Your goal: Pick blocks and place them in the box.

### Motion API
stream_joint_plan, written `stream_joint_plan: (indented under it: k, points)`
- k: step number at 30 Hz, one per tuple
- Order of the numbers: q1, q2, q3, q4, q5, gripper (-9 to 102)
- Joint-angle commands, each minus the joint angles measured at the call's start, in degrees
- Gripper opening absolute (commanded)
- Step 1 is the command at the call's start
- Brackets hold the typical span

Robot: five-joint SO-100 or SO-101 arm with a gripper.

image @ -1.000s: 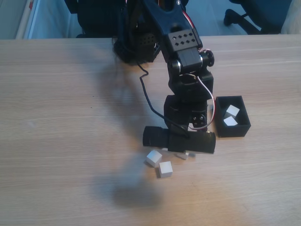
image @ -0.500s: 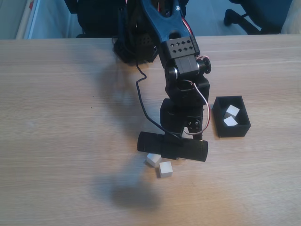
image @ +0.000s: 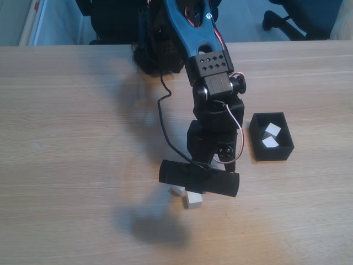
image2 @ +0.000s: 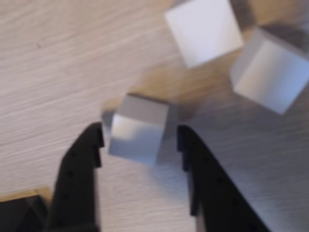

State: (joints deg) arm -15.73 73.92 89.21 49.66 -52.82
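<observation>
In the wrist view my gripper (image2: 140,140) is open, its two black fingers (image2: 79,169) standing either side of one white block (image2: 137,128) on the table, with small gaps on both sides. Two more blocks (image2: 203,30) (image2: 270,70) lie just beyond it, up and to the right. In the fixed view the arm's black wrist body (image: 198,178) hangs low over this cluster, leaving one block (image: 193,200) and the corner of another (image: 177,191) showing. The black box (image: 273,156) sits to the right with two blocks (image: 272,130) inside.
The arm's base (image: 160,52) stands at the back of the wooden table (image: 71,143). A black cable (image: 163,118) loops down to the wrist. An office chair's base (image: 287,19) is behind the table at the far right.
The wrist has swung left and lower over the block cluster. It now covers the block near its right end and most of the left one. The box and its blocks have not moved.
</observation>
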Motion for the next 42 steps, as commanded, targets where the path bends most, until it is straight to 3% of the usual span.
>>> stream_joint_plan:
  k: [1, 8, 18, 29, 42]
  points:
    - [-0.7, 0.2, -2.5, -1.1, 0.3, 14]
    - [-0.8, -0.5, -2.8, -1.1, 0.6, 0]
    - [-3.1, 11.4, 1.4, 3.1, 0.6, 0]
    - [-14.7, 31.6, 12.9, 8.1, 2.0, 2]
    - [-27.0, 29.5, 7.2, 8.4, 4.7, 4]
